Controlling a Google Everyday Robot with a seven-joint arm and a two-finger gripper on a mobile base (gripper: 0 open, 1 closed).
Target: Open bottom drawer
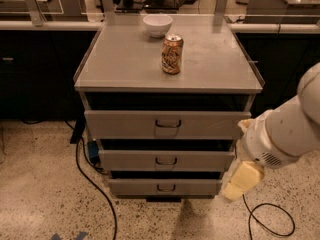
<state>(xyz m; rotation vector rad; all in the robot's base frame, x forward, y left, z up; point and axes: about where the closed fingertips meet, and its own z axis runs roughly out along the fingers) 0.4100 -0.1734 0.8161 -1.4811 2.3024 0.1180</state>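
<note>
1. State: gripper [241, 181] hangs low at the right front corner of the cabinet [150, 69], level with the bottom drawer [135, 187] and just beside its right end. It is fully open; nothing seen in its hold.
2. Target: the bottom drawer is the lowest and narrowest front, and looks not yet pulled out. Its small dark pull handle [166, 187] sits at centre, well left of the gripper.
3. Risk: wrong handle. The middle drawer [130, 160] has a near-identical pull directly above, so a small height error on approach likely grabs that one.
4. Risk: corner strike. The gripper is right by the drawer's end, so a straight sideways move toward the handle could clip the front or the cabinet corner. It probably needs to back off first.
5. Risk: shallow grasp. The handle is small and low-profile, so a partial hook could slip off mid-pull and leave the drawer barely moved.
6. Risk: the bulky white arm [287, 131] is close to the cabinet's right side and could bump it while reorienting.
7. Risk: a hard jolt to the cabinet could tip the upright soda can [172, 54] on top. The white bowl [157, 25] behind it looks less exposed.
8. Risk: the black cable loop [270, 225] lies on the floor below the gripper, a possible snag on a low sweep.
</note>
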